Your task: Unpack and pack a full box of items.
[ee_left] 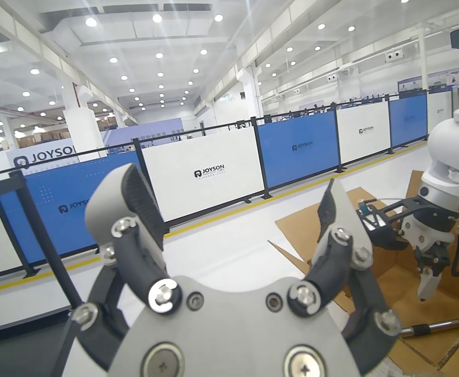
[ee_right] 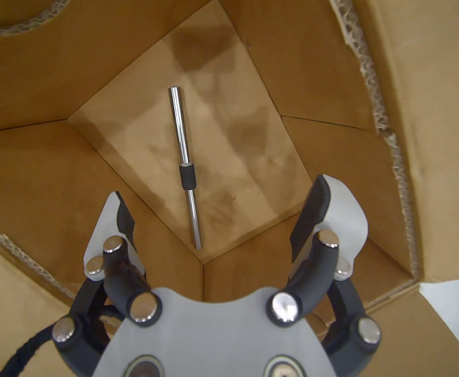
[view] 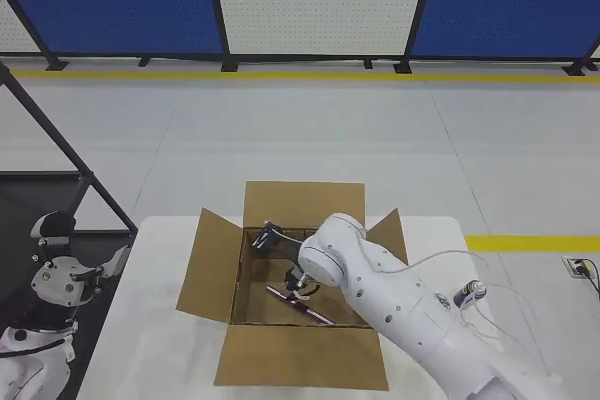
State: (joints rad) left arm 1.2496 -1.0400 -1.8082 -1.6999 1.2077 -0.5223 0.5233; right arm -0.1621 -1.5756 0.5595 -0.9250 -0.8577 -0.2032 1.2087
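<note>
An open cardboard box [view: 300,358] stands on the white table [view: 145,330] with all its flaps folded out. On its floor lies a shiny metal rod [ee_right: 185,158] with a black band around the middle, also seen as the rod [view: 298,303] from above. My right gripper [ee_right: 220,194] hangs inside the box above the rod, open and holding nothing. In the left wrist view the right gripper [ee_left: 425,276] points down into the box [ee_left: 312,221], above the rod [ee_left: 437,327]. My left gripper [ee_left: 233,182] is open and empty, raised beyond the table's left edge [view: 112,262].
The box walls [ee_right: 292,41] stand close around my right gripper on all sides. A dark frame [view: 40,130] stands to the left of the table. Blue and white barrier panels [view: 310,25] run along the far side of the floor.
</note>
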